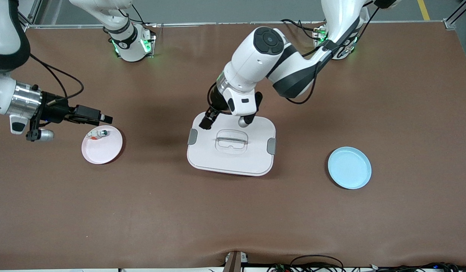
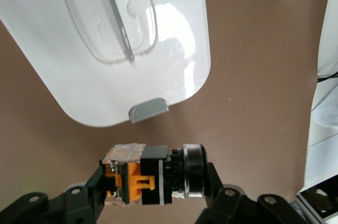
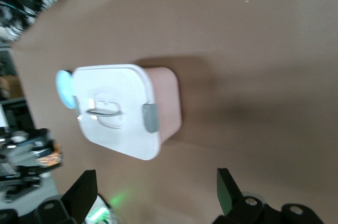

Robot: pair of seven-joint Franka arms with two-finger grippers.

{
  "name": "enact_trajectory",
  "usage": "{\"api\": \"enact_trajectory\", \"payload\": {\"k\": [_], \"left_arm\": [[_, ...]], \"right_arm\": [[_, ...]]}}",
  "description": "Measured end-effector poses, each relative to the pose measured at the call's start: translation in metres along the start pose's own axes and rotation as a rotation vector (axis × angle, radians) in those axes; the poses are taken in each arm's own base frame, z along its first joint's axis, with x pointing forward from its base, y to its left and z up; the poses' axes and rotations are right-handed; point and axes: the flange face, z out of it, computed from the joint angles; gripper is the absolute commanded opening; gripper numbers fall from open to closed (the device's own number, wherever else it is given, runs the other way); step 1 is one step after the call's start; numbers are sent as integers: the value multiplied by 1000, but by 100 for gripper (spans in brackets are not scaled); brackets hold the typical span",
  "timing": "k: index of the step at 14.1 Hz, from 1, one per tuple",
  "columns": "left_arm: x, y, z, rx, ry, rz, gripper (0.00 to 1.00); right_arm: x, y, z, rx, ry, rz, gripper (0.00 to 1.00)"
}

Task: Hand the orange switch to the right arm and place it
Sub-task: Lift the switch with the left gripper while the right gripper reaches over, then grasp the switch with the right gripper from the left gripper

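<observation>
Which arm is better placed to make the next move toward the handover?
Probably the right. Its right gripper hangs open and empty over the pink plate, free to approach. The left gripper, over the white lidded box, is already shut on the orange switch.

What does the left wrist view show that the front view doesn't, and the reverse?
Left wrist only: the orange switch clamped in the left end effector, black and orange body visible. Front only: the pink plate with a small piece on it, the blue plate, and the open right end effector by the pink plate. Both: the white lidded box.
</observation>
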Motion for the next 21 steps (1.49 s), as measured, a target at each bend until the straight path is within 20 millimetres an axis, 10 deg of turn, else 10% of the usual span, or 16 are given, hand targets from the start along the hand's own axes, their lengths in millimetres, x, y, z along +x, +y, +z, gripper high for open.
{"api": "enact_trajectory", "payload": {"k": [7,21], "left_arm": [[-20,-12,20,42,-47,-168,0],[-22,-21,29,103,-36,-179,0]], "right_arm": [[-79,-50,72,63,135,-115,100],[-119,-105,165,138,186,-190,100]]}}
